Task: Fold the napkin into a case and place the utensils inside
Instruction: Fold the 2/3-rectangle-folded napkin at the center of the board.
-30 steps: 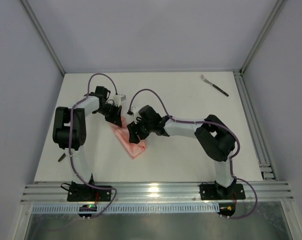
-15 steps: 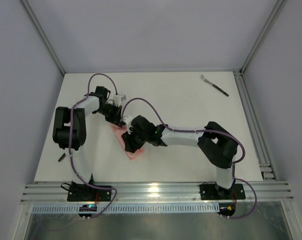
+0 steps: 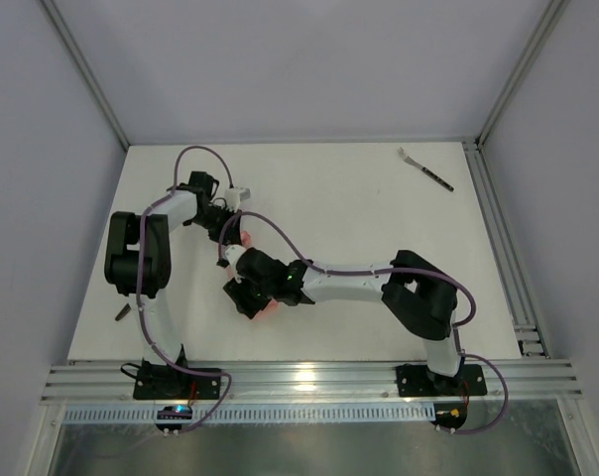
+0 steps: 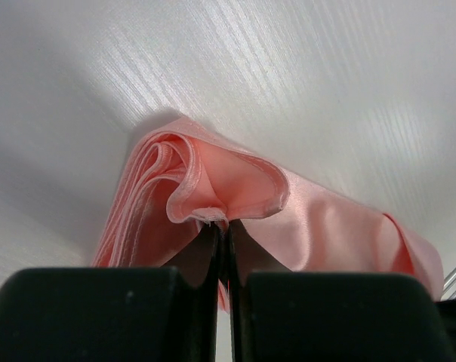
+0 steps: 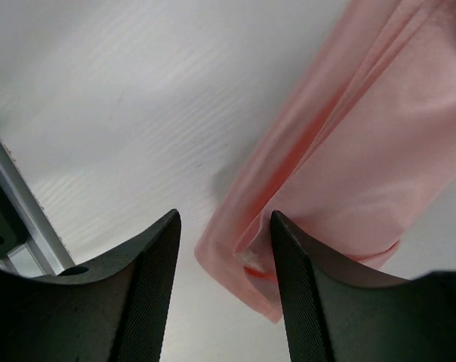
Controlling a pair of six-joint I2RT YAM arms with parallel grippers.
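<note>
Over on the left half of the desk (image 3: 379,218), it's all happening at the napkin (image 4: 239,177). Left gripper (image 4: 222,228): jaws pressed tight together, pinching a rolled hem of the pink cloth right at the tips. Layered folds bunch up to the left of the pinch, and the rest trails off to the right. Right gripper (image 5: 224,226): jaws standing well apart, clamped on nothing, straddling the napkin's other end. A folded corner lies between its two black fingers (image 5: 149,286), closer to the right-hand one, with bare desk showing beside the left-hand one. From above, the cloth is a narrow crumpled strip running between the two grippers. It's mostly hidden under the right arm (image 3: 349,281), with only a bit of pink peeking out at each end. Fork (image 3: 425,169): lying flat way off by the far right corner of the desk, well apart from the napkin and both grippers, its silvery prongs toward the far left and its dark handle angled back to the right.
</note>
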